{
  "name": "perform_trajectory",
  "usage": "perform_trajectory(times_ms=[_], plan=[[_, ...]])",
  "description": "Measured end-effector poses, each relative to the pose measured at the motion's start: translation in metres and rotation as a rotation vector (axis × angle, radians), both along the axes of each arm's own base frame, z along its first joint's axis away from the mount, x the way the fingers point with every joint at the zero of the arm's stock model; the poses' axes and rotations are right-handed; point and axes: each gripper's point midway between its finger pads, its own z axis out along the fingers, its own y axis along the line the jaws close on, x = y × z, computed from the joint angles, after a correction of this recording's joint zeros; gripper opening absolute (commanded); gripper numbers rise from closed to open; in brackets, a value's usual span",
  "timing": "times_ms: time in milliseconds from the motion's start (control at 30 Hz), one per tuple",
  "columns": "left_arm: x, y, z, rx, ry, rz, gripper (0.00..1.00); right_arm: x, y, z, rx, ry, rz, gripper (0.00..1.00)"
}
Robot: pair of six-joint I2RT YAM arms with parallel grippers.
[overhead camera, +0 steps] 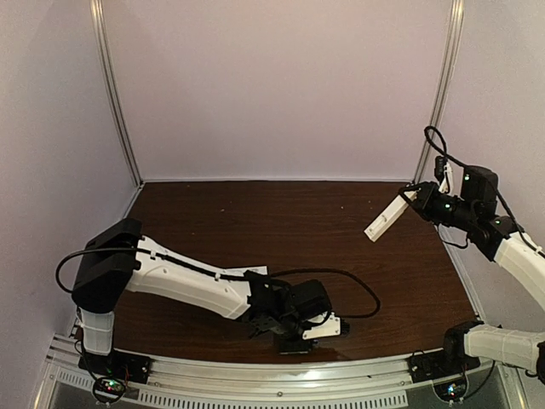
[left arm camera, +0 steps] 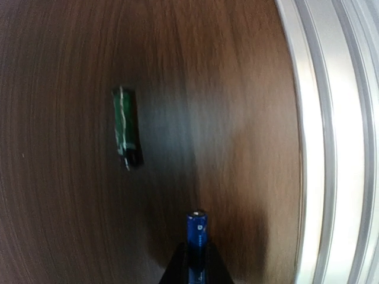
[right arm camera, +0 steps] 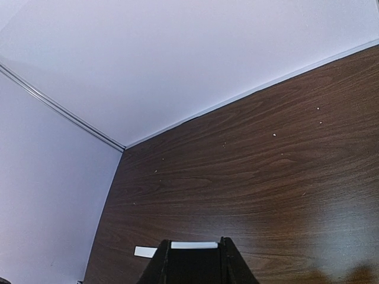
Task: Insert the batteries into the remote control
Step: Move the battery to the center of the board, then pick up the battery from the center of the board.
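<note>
Batteries: the blue battery [left arm camera: 197, 229], pale end pointing to 12 o'clock in my left wrist view, sat pinched in my left gripper [left arm camera: 197, 254] — jaws narrow upon it — down by the 6 o'clock edge of the table [overhead camera: 281, 221]. A green-wrapped battery [left arm camera: 126, 135] lay on the wood at 10 o'clock from it, apart. The remote control [overhead camera: 387, 217] hung in the air at 3 o'clock, one end clamped in my right gripper [overhead camera: 415, 198]. A white strip [right arm camera: 144, 251] lay flat on the table.
</note>
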Motion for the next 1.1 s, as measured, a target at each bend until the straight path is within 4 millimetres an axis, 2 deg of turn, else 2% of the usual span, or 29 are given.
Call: perform_trajectory(times_ms=[100, 200, 267, 367, 500, 633, 900, 967, 1100], plan=[[-0.004, 0.031, 0.0, 0.041, 0.017, 0.031, 0.0, 0.0, 0.001, -0.003, 0.001, 0.007, 0.005, 0.0], [0.001, 0.058, -0.001, 0.064, 0.045, 0.101, 0.0, 0.0, 0.001, -0.006, 0.0, 0.015, 0.008, 0.0], [0.013, 0.071, -0.001, 0.069, 0.065, 0.172, 0.0, 0.0, 0.001, -0.006, 0.001, 0.015, 0.009, 0.0], [0.042, 0.093, -0.001, 0.083, 0.084, 0.309, 0.0, 0.0, 0.002, -0.005, 0.001, 0.013, 0.009, 0.0], [0.071, 0.111, -0.001, 0.111, 0.086, 0.441, 0.02, 0.001, 0.002, -0.007, 0.001, 0.016, 0.011, 0.0], [0.081, 0.12, -0.001, 0.161, 0.098, 0.511, 0.09, 0.002, 0.002, -0.008, 0.0, 0.018, 0.011, 0.0], [0.079, 0.127, -0.007, 0.263, 0.125, 0.53, 0.19, 0.002, 0.002, -0.008, -0.002, 0.017, 0.012, 0.0], [0.079, 0.127, -0.007, 0.277, 0.131, 0.532, 0.17, 0.001, 0.002, -0.008, -0.003, 0.017, 0.012, 0.0], [0.08, 0.125, -0.007, 0.299, 0.142, 0.533, 0.05, 0.001, 0.002, -0.008, -0.003, 0.017, 0.012, 0.0]])
